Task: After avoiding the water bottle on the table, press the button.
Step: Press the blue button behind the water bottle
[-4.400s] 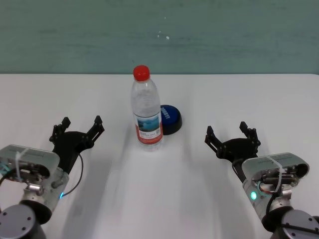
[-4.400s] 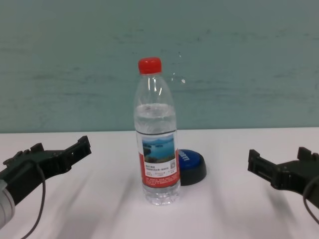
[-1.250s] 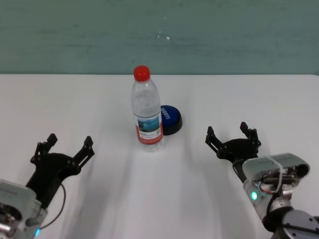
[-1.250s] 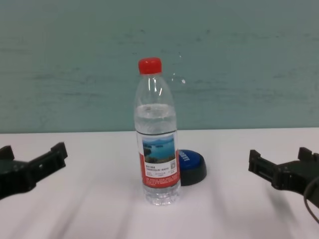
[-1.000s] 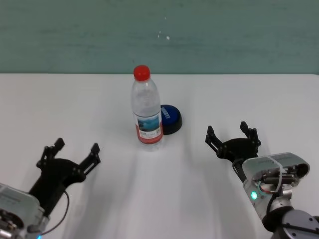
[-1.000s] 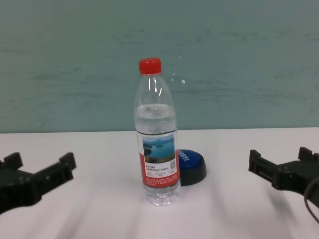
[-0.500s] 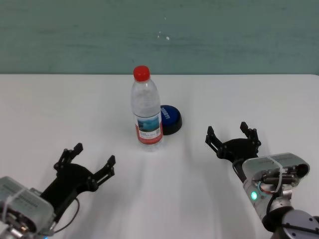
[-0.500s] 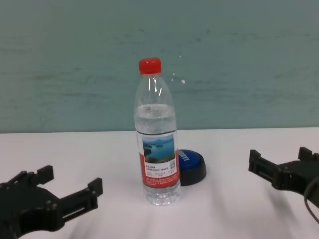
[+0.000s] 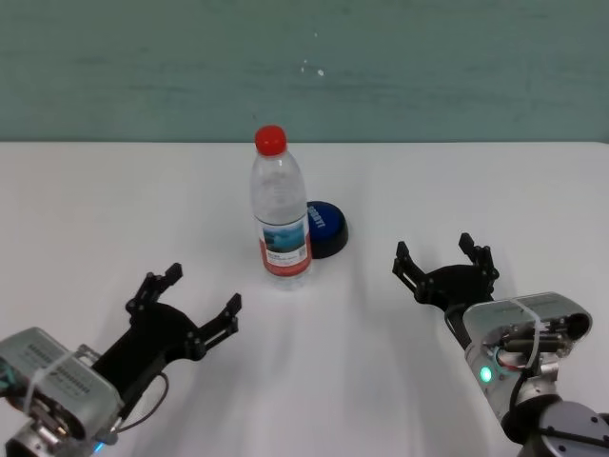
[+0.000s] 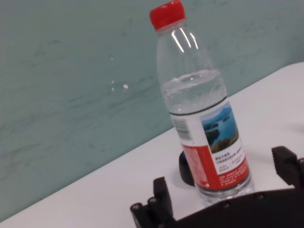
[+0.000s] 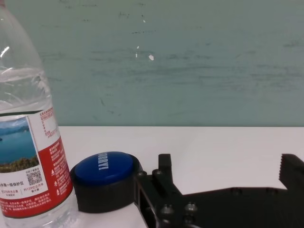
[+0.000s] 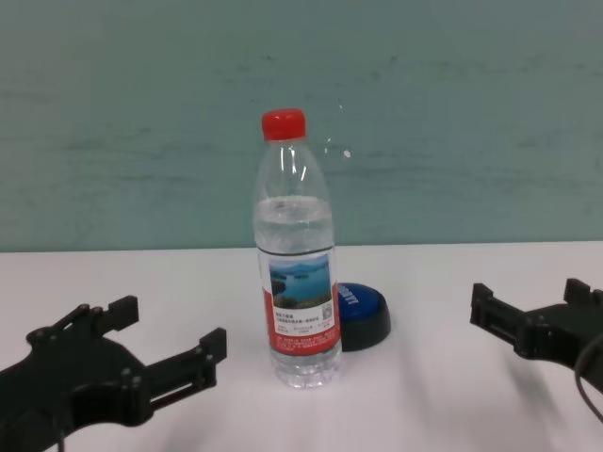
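Head view showed the left gripper (image 9: 186, 307) low at the near left, jaws apart and empty, angled toward the bottle (image 9: 282, 214). The bottle stood upright mid-table, with the button (image 9: 324, 227) just behind it to the right. To do this well, I'd say the arm should swing wide around the bottle, then come down on the dome from above. The right gripper (image 9: 447, 267) sat at the near right, jaws apart. The table (image 9: 495, 190) was white and smooth; a teal wall (image 9: 457, 67) stood behind.
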Robot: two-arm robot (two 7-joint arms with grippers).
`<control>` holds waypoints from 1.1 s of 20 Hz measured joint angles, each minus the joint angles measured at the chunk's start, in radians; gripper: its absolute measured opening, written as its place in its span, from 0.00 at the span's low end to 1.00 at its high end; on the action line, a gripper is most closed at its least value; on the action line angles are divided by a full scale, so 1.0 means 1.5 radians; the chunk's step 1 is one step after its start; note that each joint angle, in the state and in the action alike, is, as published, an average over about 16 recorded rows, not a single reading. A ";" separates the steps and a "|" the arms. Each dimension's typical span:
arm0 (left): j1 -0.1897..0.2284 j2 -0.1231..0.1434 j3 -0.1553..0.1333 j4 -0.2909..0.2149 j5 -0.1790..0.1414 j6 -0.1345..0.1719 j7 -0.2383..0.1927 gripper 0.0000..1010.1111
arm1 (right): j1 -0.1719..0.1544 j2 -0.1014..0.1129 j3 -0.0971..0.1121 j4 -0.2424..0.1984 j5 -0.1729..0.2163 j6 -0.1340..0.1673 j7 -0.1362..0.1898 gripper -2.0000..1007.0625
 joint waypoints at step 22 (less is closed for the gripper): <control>-0.012 0.001 0.009 0.008 -0.011 -0.006 -0.003 0.99 | 0.000 0.000 0.000 0.000 0.000 0.000 0.000 1.00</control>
